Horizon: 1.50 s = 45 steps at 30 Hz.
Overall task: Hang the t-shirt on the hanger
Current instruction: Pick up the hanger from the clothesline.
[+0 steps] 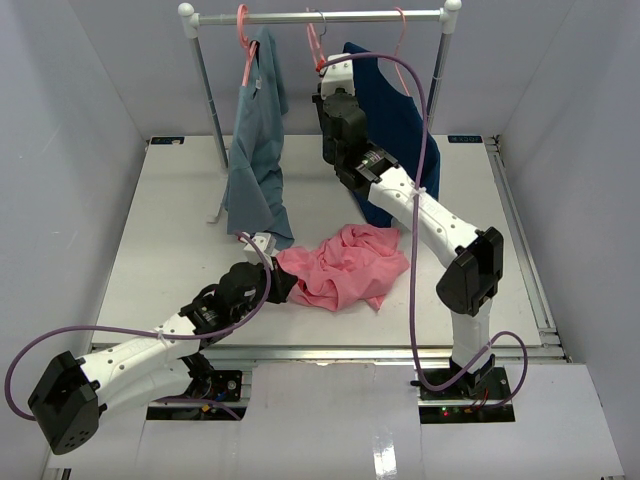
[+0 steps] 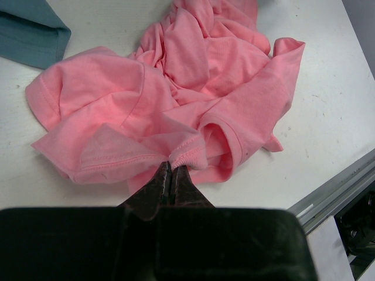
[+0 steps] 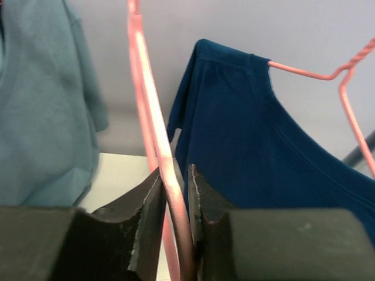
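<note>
The left tool (image 2: 171, 171) grips just a ribbed edge of the t-shirt (image 2: 176, 88), which may slip out when lifted. The right tool (image 3: 174, 181) clamps the hanger (image 3: 145, 99); it could twist.

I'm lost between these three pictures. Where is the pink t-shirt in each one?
Top external: the t-shirt lies crumpled near the centre, at the left claw.
Left wrist: it fills the middle, its ribbed edge pinched by that claw.
Right wrist: not in it.
Shared landmark: the grey-blue shirt, hanging left in top and right wrist views, a corner at upper left of left wrist.
</note>
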Each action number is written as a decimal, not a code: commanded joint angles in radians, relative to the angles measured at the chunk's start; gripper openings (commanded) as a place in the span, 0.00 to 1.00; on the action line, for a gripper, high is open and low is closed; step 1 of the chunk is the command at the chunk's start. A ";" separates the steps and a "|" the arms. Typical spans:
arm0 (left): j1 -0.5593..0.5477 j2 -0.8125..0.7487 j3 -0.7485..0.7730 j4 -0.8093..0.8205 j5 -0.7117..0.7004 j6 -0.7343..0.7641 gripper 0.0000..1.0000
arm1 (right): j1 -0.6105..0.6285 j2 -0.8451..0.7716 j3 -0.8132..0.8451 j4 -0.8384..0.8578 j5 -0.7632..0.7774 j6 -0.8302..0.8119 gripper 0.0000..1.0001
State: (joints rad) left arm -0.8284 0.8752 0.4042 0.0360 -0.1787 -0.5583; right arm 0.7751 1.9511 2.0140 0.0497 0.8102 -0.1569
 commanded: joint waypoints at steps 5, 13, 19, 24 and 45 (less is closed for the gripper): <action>-0.002 -0.006 0.016 0.015 0.010 -0.003 0.00 | -0.008 -0.073 0.020 0.010 -0.109 -0.025 0.13; 0.000 0.009 0.019 0.015 0.013 -0.002 0.00 | -0.008 -0.087 0.028 0.012 -0.142 -0.051 0.08; 0.000 0.014 0.021 0.013 0.012 -0.002 0.00 | -0.009 -0.100 0.045 0.036 -0.145 -0.102 0.08; -0.002 0.011 0.021 0.015 0.010 -0.002 0.00 | -0.011 -0.162 0.000 0.064 -0.165 -0.122 0.08; 0.005 0.104 0.117 -0.008 0.021 -0.108 0.00 | 0.004 -0.728 -0.559 -0.197 -0.351 0.084 0.08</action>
State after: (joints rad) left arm -0.8271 0.9341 0.4126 0.0325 -0.1962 -0.5978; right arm 0.7686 1.4902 1.6135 -0.0827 0.5671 -0.2007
